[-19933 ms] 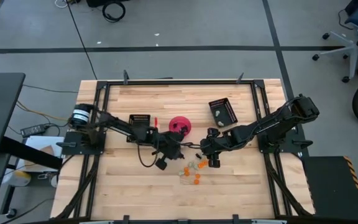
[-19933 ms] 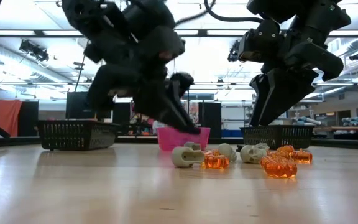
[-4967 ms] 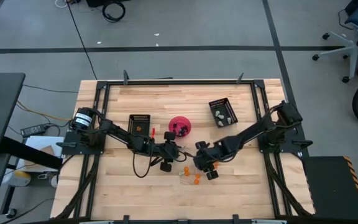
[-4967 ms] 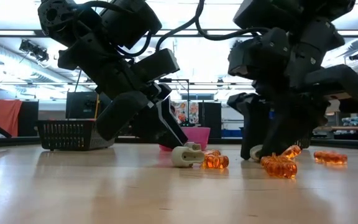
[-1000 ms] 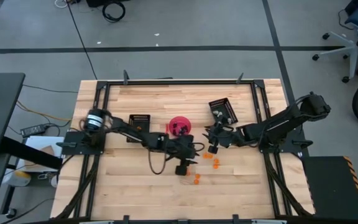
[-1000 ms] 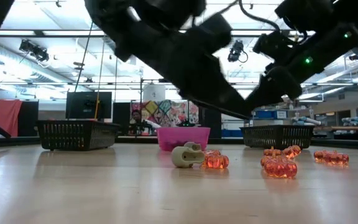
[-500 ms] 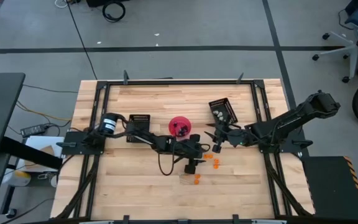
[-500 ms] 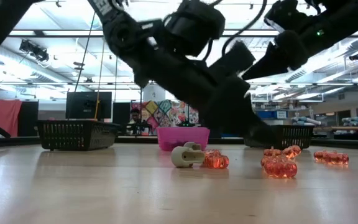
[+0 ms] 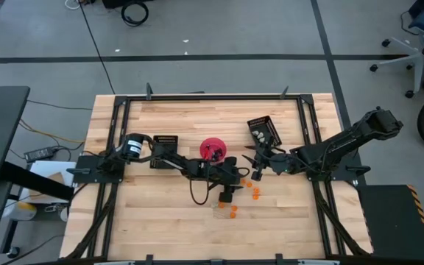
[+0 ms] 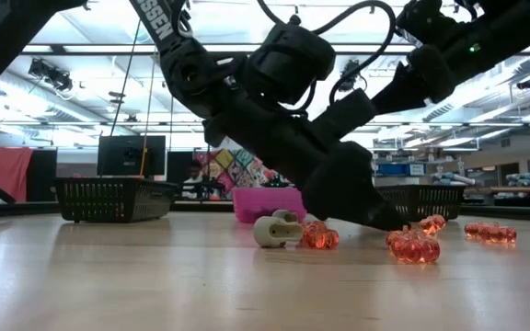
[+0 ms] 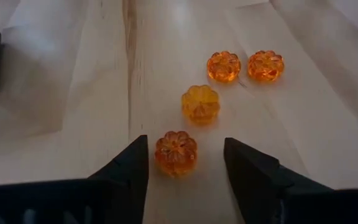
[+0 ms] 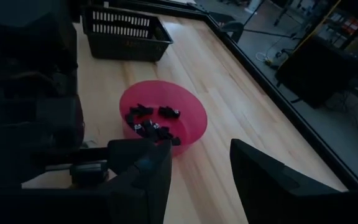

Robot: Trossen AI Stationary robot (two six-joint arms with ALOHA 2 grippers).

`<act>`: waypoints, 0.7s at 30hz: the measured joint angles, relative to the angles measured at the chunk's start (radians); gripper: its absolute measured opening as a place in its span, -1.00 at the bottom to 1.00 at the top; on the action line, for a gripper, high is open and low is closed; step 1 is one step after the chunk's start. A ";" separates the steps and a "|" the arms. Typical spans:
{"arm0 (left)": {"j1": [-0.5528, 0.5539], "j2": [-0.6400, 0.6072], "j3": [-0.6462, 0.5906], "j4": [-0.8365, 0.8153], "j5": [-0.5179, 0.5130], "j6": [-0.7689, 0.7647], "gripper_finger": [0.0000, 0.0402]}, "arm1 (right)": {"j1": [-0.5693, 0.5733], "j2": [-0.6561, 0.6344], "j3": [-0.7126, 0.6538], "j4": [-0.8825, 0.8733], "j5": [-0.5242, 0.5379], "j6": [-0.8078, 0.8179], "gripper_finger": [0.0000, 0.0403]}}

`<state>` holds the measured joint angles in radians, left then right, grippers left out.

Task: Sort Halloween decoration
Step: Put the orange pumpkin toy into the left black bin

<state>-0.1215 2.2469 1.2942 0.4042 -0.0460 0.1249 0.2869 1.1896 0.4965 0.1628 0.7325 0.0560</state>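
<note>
The left pincer (image 11: 186,163) sits low over the tabletop (image 9: 160,213) near the centre of the high view, its fingers spread wide with an orange pumpkin trinket (image 11: 176,153) lying between them, untouched by either. That straddle looks like the set-up for a pinch: fingers either side, so that closing would take just this one piece. Three more orange pumpkins (image 11: 201,103) lie loose just beyond it in the left wrist view, and a whitish skull (image 10: 274,230) rests at the middle of the low view, near the orange ones.

The right pincer (image 12: 197,163) hangs right of centre in the high view, fingers apart and empty, facing the pink bowl (image 12: 194,134). Small black trinkets (image 12: 151,121) already lie in that bowl, so black appears to be sorted there. A black basket (image 9: 264,132) at the upper right of the tabletop holds pale pieces, and another basket (image 9: 165,142) stands left of the bowl; the orange ones probably belong in it.
</note>
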 joint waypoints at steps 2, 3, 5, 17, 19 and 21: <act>0.001 0.000 0.000 0.001 0.018 -0.001 -0.18 | 0.000 0.000 0.000 0.000 0.000 0.000 -0.17; 0.001 0.000 0.000 0.002 0.022 -0.003 -0.22 | 0.000 0.000 0.000 0.000 0.000 0.000 -0.17; 0.000 0.000 0.000 0.002 0.023 -0.006 -0.30 | 0.000 0.000 0.000 -0.001 0.000 0.000 -0.17; 0.001 0.001 -0.001 0.039 0.029 -0.078 -0.73 | 0.001 0.000 0.000 -0.001 -0.001 0.000 -0.17; 0.001 0.000 0.000 0.036 0.028 -0.069 -0.76 | 0.001 0.000 0.000 -0.004 -0.001 0.001 -0.17; 0.001 -0.001 0.000 0.035 0.029 -0.055 -0.77 | 0.001 0.000 0.000 -0.008 -0.001 0.003 -0.17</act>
<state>-0.1207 2.2463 1.2942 0.4388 -0.0170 0.0702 0.2878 1.1900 0.4965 0.1549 0.7319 0.0590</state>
